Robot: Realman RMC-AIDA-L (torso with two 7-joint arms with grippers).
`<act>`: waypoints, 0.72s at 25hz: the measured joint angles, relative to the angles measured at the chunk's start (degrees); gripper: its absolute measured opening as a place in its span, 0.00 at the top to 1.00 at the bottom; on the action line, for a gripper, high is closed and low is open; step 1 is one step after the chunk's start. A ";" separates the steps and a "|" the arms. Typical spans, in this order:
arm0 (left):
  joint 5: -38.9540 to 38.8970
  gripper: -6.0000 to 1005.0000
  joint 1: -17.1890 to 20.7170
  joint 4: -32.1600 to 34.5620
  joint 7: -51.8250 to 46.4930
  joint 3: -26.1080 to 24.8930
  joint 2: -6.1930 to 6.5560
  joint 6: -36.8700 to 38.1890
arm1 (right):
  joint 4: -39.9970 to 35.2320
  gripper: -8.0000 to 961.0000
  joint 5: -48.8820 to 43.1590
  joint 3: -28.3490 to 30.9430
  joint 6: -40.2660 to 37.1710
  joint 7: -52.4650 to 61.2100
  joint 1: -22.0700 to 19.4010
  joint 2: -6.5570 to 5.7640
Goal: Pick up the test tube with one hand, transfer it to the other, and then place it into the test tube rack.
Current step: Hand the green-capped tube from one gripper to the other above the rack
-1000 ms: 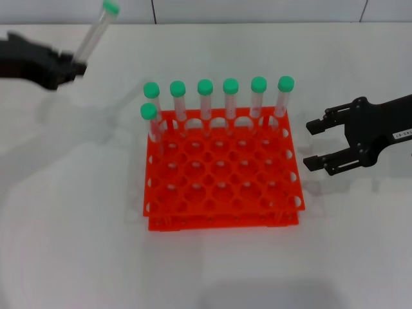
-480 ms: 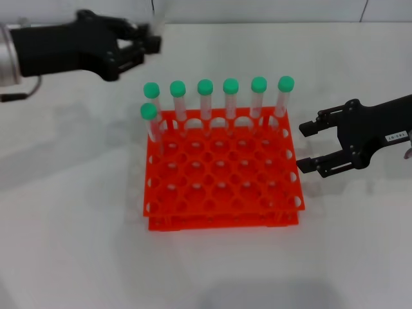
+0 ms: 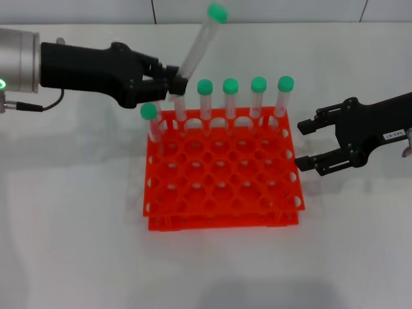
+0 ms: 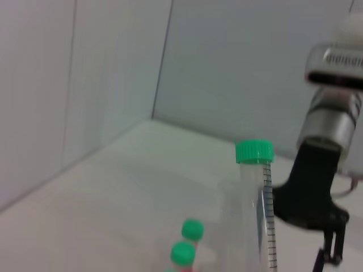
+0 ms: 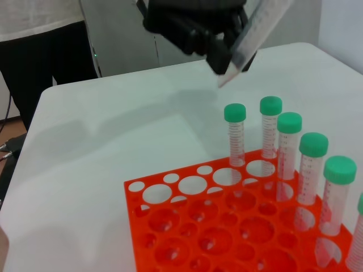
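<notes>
My left gripper is shut on the lower end of the test tube, a clear tube with a green cap, tilted up and to the right over the rack's back left corner. The tube also shows in the left wrist view and in the right wrist view, held by the left gripper. The orange-red rack stands mid-table with several green-capped tubes along its back row and one at the left. My right gripper, with a white label, is open just right of the rack.
A white table surrounds the rack. The right arm shows far off in the left wrist view. A person in dark trousers stands beyond the table in the right wrist view.
My left gripper has moved right and toward the rack with the tube, from the far left to above the rack's back left corner. The right gripper has shifted slightly left and stays open.
</notes>
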 joint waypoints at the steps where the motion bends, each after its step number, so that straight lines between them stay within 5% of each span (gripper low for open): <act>1: 0.78 0.79 -0.24 0.20 -0.34 0.03 0.01 0.06 | 0.00 0.26 0.00 0.00 0.03 -0.09 -0.01 0.00; 18: 8.08 0.78 -3.01 -3.05 -0.79 -0.05 0.81 -1.69 | 0.08 0.27 0.00 0.00 0.80 -0.27 0.13 0.55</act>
